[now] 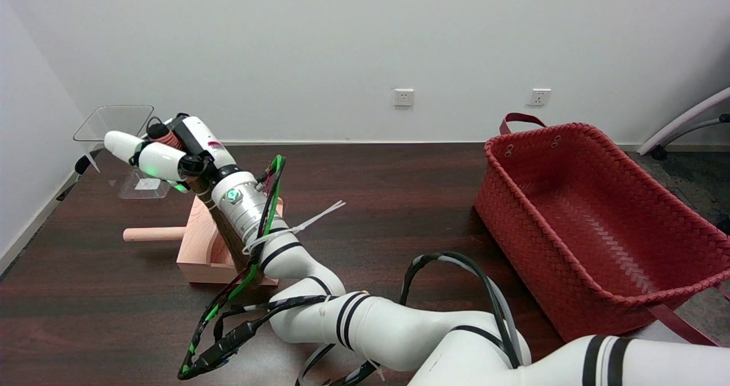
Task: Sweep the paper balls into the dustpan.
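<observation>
Right hand (pixel 165 152): raised at the upper left of the frame, above the far end of the dustpan; its fingers are wrapped round a reddish-brown brush handle (pixel 164 135).
Brush (pixel 228 235): a dark brown length runs from the hand down behind the forearm towards the dustpan (most of it is hidden by the arm, so where its bristles end cannot be told).
Dustpan (pixel 197 249): pale wood, left of centre on the dark table (pixel 399 203), with a round handle (pixel 153 235) pointing to the left edge of the frame.
Paper balls: none can be made out; whether they lie inside the dustpan or behind the arm cannot be told.
Clear container (pixel 122 125): transparent, at the upper left corner of the table, just behind the hand.
Red basket (pixel 593 220): woven, at the right of the frame, well apart from the dustpan.
Step in hand: by the look of it the brush is lifted over the pan, either at the end of a stroke or between strokes.
Next move: judging from this, the brush needs to come down onto the table beside any ball left out and drag towards the pan's open side, without nudging the pan.
</observation>
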{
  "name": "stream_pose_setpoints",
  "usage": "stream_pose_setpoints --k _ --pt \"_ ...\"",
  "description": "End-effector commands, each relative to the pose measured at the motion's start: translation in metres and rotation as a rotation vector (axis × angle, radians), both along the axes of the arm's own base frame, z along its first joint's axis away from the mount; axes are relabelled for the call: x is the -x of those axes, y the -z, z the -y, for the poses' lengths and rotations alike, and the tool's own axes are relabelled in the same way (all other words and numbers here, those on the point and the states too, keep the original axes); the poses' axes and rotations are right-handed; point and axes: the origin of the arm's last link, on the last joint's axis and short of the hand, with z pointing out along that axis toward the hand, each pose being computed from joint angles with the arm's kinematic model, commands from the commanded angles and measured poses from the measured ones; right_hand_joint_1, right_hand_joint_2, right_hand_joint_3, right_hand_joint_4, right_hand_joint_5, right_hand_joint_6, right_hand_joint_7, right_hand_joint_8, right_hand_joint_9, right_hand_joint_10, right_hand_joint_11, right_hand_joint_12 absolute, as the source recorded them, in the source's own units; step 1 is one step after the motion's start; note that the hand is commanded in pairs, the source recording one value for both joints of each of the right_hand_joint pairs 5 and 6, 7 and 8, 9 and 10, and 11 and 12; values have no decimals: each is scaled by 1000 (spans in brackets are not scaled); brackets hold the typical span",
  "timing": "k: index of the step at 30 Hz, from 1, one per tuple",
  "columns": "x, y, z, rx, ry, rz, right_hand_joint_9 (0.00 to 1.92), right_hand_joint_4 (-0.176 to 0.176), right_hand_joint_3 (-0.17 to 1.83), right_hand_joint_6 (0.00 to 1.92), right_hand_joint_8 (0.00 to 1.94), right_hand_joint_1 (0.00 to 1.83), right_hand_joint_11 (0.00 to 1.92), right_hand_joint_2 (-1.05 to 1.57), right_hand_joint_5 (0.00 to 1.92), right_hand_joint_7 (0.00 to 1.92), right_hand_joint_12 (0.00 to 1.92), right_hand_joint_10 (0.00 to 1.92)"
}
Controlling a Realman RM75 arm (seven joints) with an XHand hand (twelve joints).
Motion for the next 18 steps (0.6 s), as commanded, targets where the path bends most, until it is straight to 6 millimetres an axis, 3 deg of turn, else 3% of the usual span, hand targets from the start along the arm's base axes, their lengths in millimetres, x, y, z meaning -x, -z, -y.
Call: stream_pose_setpoints --k 1,9,18 --pt "-18 -11 0 -11 -28 245 1920 0 91 1920 1920 608 1920 1385 1920 1920 1920 1920" --pt "-48 -36 -5 45 -198 203 1920 0 -76 1920 1920 707 1920 1425 1920 1920 1920 1920" --pt "-68 -71 -15 119 -201 125 1920 0 209 1920 1920 802 1920 1434 1920 1920 1920 1920"
